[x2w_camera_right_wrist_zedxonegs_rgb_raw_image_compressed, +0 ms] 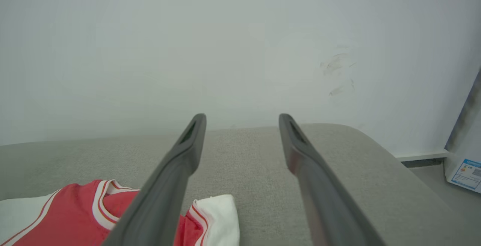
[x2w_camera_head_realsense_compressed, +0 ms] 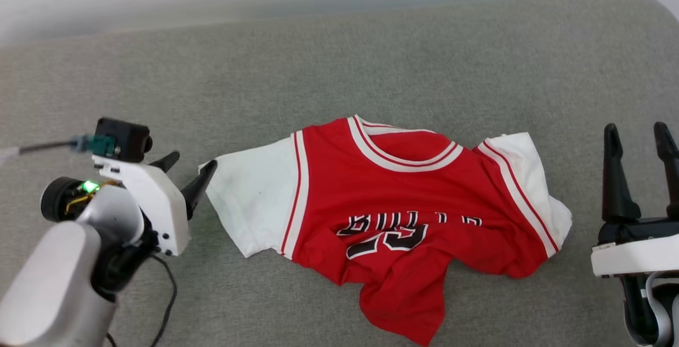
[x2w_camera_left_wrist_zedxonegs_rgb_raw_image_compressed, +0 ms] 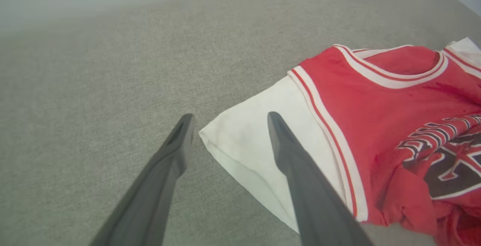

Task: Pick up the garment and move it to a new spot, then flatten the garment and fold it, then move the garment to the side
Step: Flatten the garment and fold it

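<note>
The garment (x2w_camera_head_realsense_compressed: 403,198) begins right at the left tool (x2w_camera_head_realsense_compressed: 192,161). That tool's 2 fingers stand apart and empty, with the corner of the white sleeve (x2w_camera_head_realsense_compressed: 254,198) between them in the wrist view. From there the garment runs rightward, sleeve to sleeve, across the grey fabric surface (x2w_camera_head_realsense_compressed: 371,60). The right tool (x2w_camera_head_realsense_compressed: 635,126), also spread and empty, stands apart beyond the far sleeve (x2w_camera_head_realsense_compressed: 530,177). The left arm looks nearer.
</note>
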### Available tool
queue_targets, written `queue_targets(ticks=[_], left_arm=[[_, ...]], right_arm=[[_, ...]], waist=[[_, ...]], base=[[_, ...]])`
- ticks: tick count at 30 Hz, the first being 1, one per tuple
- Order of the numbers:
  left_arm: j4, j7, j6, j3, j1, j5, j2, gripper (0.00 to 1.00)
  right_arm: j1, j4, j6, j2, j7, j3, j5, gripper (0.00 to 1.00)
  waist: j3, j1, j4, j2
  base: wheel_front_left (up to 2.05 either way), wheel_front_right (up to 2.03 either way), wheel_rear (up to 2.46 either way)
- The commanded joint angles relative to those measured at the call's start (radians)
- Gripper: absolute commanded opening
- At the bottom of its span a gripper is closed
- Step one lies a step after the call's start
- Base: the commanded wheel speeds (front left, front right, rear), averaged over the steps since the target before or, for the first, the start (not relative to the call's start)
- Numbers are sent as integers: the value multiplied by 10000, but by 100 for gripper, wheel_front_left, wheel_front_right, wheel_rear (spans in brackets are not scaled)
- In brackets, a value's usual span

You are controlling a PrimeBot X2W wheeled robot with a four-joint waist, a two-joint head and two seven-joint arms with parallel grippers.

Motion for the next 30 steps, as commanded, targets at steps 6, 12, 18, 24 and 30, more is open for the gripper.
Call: queue_targets(ticks=[6,12,18,24,30], left_arm=[[733,2175,-3,-590,-1139,-656,849,100],[941,3276,-1,-1003,-1672,-1223,1102,100],[1187,3361,-1,-1444,-1880,-979,1197,100],[1755,3457,0,-1902,-1842,-849,1010,100],[1970,3069,11,-2080,-1752,-1062,1016,0]], right_arm=[[-291,370,-1,304,-280,-12,-280,100],[-422,556,-1,428,-454,-27,-429,100],[-561,666,-1,507,-532,59,-538,100],[-662,693,-1,514,-523,132,-639,100],[-676,714,-1,485,-470,119,-749,100]], waist=[[741,1,-425,0],[1123,1,-567,0],[1388,1,-669,0],[1633,1,-691,0],[1624,1,-600,0]], base=[[0,0,0],[0,0,0],[0,0,0],[0,0,0],[0,0,0]])
